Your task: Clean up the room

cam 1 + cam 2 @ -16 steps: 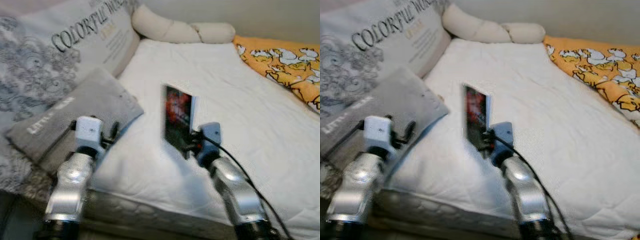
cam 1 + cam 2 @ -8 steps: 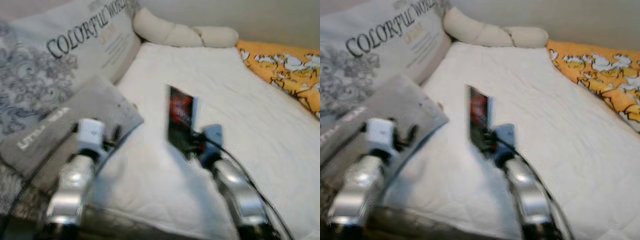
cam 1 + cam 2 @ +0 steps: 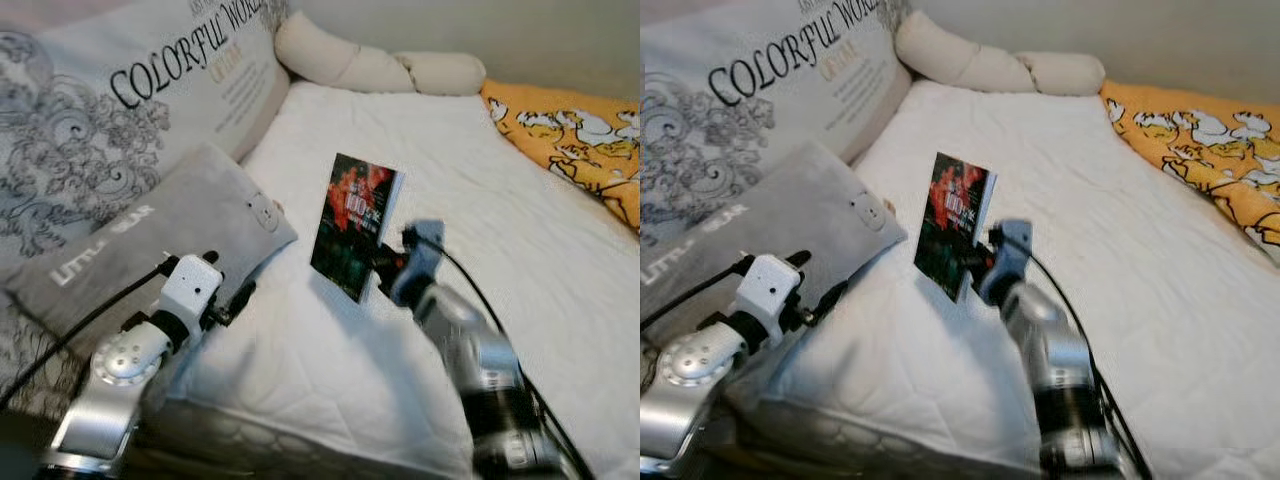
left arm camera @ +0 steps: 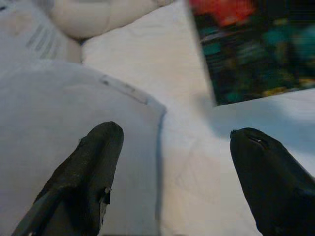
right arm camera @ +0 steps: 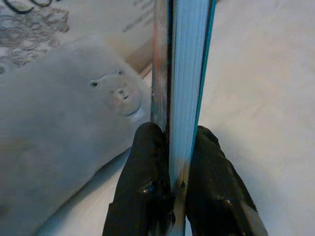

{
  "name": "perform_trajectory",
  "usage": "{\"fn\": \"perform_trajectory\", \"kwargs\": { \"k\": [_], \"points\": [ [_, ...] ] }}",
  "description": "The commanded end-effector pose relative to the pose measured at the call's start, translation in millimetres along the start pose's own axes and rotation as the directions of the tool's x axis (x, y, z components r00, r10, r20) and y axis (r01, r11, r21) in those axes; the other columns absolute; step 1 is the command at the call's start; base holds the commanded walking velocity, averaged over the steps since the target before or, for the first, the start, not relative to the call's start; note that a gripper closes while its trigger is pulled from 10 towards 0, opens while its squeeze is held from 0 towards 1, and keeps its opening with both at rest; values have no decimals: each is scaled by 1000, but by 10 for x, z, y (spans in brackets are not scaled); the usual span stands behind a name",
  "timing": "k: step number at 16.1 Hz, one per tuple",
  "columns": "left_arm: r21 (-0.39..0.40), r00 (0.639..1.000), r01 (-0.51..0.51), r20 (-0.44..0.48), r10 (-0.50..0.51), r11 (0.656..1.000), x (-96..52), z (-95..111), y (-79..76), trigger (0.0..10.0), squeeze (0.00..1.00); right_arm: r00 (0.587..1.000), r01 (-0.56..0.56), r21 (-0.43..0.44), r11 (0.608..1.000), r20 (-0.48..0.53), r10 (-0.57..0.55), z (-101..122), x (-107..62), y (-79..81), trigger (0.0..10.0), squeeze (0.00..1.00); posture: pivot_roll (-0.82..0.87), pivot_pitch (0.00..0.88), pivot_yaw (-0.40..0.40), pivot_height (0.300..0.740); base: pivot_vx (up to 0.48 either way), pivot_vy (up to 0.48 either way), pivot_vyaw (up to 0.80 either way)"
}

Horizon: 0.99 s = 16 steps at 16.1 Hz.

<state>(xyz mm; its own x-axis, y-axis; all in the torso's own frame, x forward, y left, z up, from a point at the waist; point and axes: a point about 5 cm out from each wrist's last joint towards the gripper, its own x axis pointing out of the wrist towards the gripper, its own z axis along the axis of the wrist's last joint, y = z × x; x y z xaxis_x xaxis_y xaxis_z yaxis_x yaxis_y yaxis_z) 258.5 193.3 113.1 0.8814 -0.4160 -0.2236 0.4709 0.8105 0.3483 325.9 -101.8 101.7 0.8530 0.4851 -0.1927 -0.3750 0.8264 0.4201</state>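
A dark book [image 3: 354, 224] with a red and green cover stands on edge above the white mattress [image 3: 470, 160], tilted slightly. My right gripper [image 3: 383, 270] is shut on its lower edge; in the right wrist view the two black fingers [image 5: 147, 167] pinch the book [image 5: 183, 78] between cover and pages. My left gripper [image 4: 177, 152] is open, its fingers [image 4: 93, 162] hovering over the corner of a grey cushion [image 3: 150, 240] at the bed's left edge. The book's corner [image 4: 251, 49] shows ahead of that gripper.
A large pillow [image 3: 130, 110] printed "COLORFUL WORLD" leans at the left. A cream bolster [image 3: 370, 65] lies along the head of the bed. An orange patterned blanket [image 3: 570, 135] covers the far right. The mattress edge [image 3: 300, 440] runs below my arms.
The right gripper has tilted the book, turning its cover more towards the camera. The left arm has shifted slightly lower. The camera view has moved a little.
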Motion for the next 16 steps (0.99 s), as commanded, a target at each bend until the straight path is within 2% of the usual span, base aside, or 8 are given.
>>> {"fn": "perform_trajectory", "kwargs": {
  "k": [1, 6, 8, 11, 13, 14, 15, 16],
  "points": [
    [9, 997, 75, -3, -75, 997, -18, 28, -53, 10000, 0, 998, -48, 57, 997, -36, 50, 53, 112, 8, 10000, 0, 61, 44, -22, 740, 0, 0, 0],
    [3, 956, 290, -52, -289, 957, -225, 71, -102, 10000, 0, 973, -68, 182, 981, -205, 105, -4, 340, 47, 10000, 0, 86, 162, -9, 740, 0, 0, 0],
    [26, 937, 336, -111, -331, 942, -354, 40, -78, 10000, 0, 958, 12, 261, 965, -281, 64, -140, 365, -9, 10000, 0, 109, 244, -12, 740, 0, 0, 0],
    [3, 917, 377, -145, -372, 926, -492, 50, -126, 10000, 0, 947, 77, 287, 955, -319, 20, -241, 372, -28, 10000, 0, 134, 310, -16, 740, 0, 0, 0],
    [-4, 908, 388, -167, -383, 922, -562, 26, -159, 10000, 0, 932, 117, 242, 963, -363, -22, -331, 351, -58, 10000, 0, 140, 332, -17, 740, 0, 0, 0],
    [-6, 907, 389, -172, -384, 921, -580, 20, -170, 10000, 0, 925, 134, 210, 969, -377, -46, -352, 343, -81, 10000, 804, 141, 334, -17, 740, 0, 0, 0],
    [-6, 907, 389, -174, -384, 921, -582, 23, -176, 10000, 0, 924, 147, 179, 973, -375, -71, -346, 340, -108, 10000, 1000, 140, 334, -19, 740, 0, 0, 0],
    [-6, 907, 388, -174, -383, 922, -580, 25, -178, 10000, 0, 925, 152, 173, 973, -371, -79, -339, 340, -118, 10000, 1000, 140, 334, -19, 740, 0, 0, 0]
  ]
}}
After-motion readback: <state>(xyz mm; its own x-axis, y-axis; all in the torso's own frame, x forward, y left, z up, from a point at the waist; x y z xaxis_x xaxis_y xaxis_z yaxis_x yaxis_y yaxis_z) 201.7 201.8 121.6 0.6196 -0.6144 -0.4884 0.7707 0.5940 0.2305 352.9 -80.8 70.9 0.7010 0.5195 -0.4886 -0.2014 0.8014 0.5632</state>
